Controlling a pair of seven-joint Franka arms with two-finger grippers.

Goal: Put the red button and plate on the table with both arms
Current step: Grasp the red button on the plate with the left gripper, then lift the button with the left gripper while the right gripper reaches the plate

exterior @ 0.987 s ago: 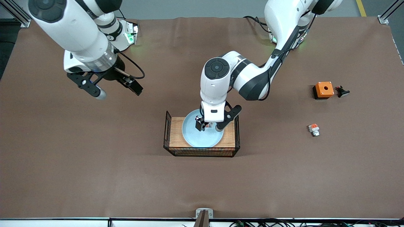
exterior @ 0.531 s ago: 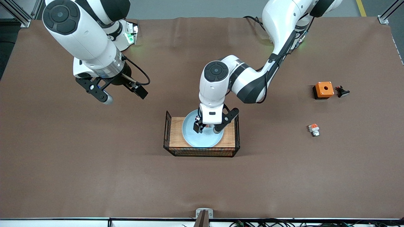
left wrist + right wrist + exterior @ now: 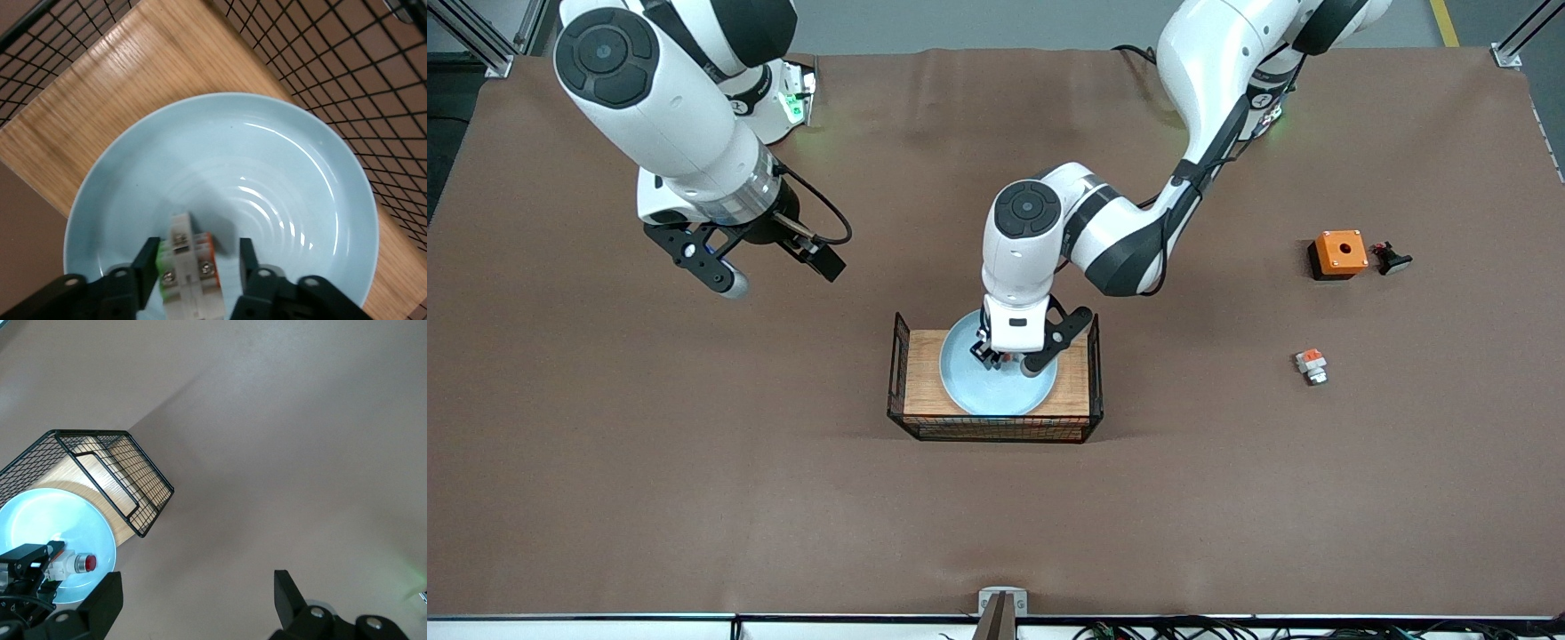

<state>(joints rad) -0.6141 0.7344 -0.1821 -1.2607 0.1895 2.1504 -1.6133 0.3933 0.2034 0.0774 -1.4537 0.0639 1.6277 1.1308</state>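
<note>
The pale-blue plate [image 3: 983,391] rests on the wooden top of a black wire rack [image 3: 921,373] at mid-table. The red button [image 3: 1009,357] lies in the plate; the left wrist view shows it [image 3: 187,257] as a white part with green and orange sides, and the right wrist view shows its red end [image 3: 85,563]. My left gripper [image 3: 1011,357] is down in the plate [image 3: 267,167], open, its fingers on either side of the button; one touches it and the other stands off with a gap. My right gripper [image 3: 778,274] hangs open and empty over bare table [image 3: 280,453] toward the right arm's end.
An orange box with a hole [image 3: 1339,252] and a small black part [image 3: 1392,259] lie toward the left arm's end. A white-grey block with an orange top [image 3: 1311,364] lies nearer the front camera than them. The rack has raised wire sides [image 3: 127,480].
My left gripper has come down into the plate and now straddles the button. My right arm has shifted a little toward the rack, still open.
</note>
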